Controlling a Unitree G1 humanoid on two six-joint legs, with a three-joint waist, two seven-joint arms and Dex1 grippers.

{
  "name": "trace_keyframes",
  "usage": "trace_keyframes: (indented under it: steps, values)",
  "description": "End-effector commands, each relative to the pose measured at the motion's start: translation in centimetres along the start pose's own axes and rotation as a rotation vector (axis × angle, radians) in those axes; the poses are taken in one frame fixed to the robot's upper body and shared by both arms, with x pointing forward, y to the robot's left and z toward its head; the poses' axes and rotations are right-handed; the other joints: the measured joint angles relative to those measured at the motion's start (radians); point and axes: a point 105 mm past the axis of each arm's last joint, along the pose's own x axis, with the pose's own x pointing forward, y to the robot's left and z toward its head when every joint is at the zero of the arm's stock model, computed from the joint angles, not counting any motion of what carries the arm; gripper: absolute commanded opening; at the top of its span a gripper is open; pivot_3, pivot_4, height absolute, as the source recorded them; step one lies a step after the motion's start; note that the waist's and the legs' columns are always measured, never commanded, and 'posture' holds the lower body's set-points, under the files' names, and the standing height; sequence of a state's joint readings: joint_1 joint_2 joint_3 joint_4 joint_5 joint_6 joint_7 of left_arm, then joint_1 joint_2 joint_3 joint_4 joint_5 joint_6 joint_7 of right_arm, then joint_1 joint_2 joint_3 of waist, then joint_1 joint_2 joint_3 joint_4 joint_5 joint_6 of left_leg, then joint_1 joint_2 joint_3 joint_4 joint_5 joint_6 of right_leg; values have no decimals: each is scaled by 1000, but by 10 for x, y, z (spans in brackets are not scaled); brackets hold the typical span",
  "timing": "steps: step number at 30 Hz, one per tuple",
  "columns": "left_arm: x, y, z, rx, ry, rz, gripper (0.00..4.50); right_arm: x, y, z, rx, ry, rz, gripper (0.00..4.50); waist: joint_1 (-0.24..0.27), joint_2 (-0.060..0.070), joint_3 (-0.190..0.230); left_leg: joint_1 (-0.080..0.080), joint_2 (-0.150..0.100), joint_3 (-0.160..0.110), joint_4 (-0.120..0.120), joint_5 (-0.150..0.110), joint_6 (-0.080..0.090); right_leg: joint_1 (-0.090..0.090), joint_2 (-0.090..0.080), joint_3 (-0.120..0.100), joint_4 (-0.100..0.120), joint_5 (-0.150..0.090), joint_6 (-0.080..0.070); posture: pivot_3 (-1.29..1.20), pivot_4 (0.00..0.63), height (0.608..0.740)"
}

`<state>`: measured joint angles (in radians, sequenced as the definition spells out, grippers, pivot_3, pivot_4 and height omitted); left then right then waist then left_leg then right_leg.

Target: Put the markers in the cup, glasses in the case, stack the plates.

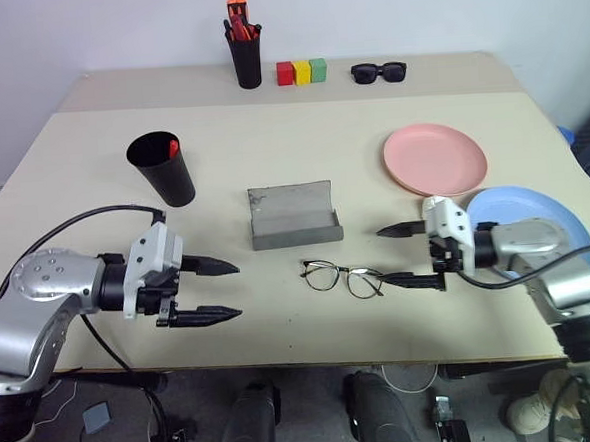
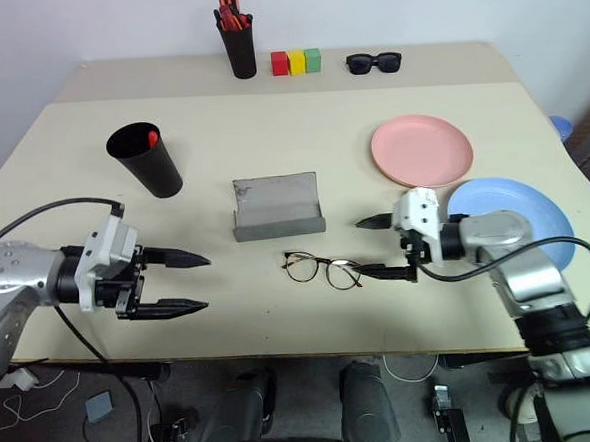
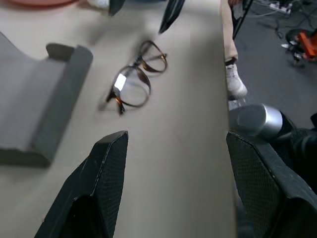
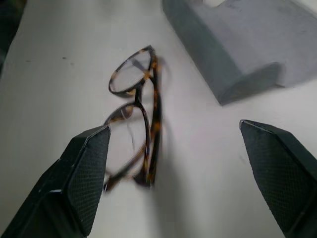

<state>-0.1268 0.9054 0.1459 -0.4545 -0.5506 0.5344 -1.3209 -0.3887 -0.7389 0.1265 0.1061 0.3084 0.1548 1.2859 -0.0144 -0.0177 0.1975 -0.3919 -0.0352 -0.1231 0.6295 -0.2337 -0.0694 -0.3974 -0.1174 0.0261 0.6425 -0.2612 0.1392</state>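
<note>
- The right claw (image 1: 405, 255) is spread wide and grasps nothing. It points across the tabletop (image 1: 91, 163) toward the glasses (image 1: 342, 276), with its near finger just beside the right end of the frame and its far finger well above it. That spread looks set to straddle the frame, so I judge the glasses step is the one in hand.
- The left claw (image 1: 214, 290) is also released and empty, its two fingers pointing toward the middle from the left side. It sits well apart from the glasses, probably standing by.
- The glasses lie folded flat on the tabletop, just in front of the case (image 1: 293, 216) and apart from it. The thin frame lies low on the surface, so the claw will likely need to come down close to the tabletop to catch it.
- The case stands open, lid raised at the back and trough facing the robot, ready to receive them.
- The cup (image 1: 163, 168) stands upright to the left of the case with a red marker (image 1: 173, 146) showing at its rim; the white marker I cannot make out.
- The pink plate (image 1: 434, 158) and the blue plate (image 1: 535, 211) lie side by side on the right, edges near or overlapping, not yet stacked. The right arm partly covers the blue one.
</note>
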Motion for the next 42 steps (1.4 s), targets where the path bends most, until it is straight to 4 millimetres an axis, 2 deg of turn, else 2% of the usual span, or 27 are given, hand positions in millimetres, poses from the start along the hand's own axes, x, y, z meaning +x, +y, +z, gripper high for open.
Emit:
trace_keyframes:
  steps: [1,14,21,38,41,42]
  values:
    - [-4,-4,9,63,0,46,3204,9,-4,3,-10,8,37,4274,2,0,0,0,0,0,0,0,0,0,0,0,0,0,0,0,150,740]
    - [-1,-19,-11,49,45,105,3204,22,-4,-2,58,74,161,4274,-6,0,0,0,0,0,-1,0,0,0,0,0,-2,0,0,0,150,740]
    - [0,-19,-13,51,46,111,3204,28,3,17,75,34,254,4274,-5,0,0,0,0,0,-1,0,0,0,0,0,-2,0,0,0,150,740]
    - [2,-19,-14,50,34,117,3204,42,13,17,89,88,362,4274,-6,1,0,0,0,0,-2,0,0,0,0,0,-3,0,0,0,150,740]
    - [3,-19,-15,50,32,120,3233,48,13,18,89,84,369,3477,-6,1,0,0,0,0,-2,0,0,0,0,0,-3,0,0,0,150,740]
    - [3,-20,-15,50,33,121,3233,49,13,18,90,82,371,2995,-6,1,0,0,0,0,-2,0,0,0,0,0,-3,0,0,0,150,740]
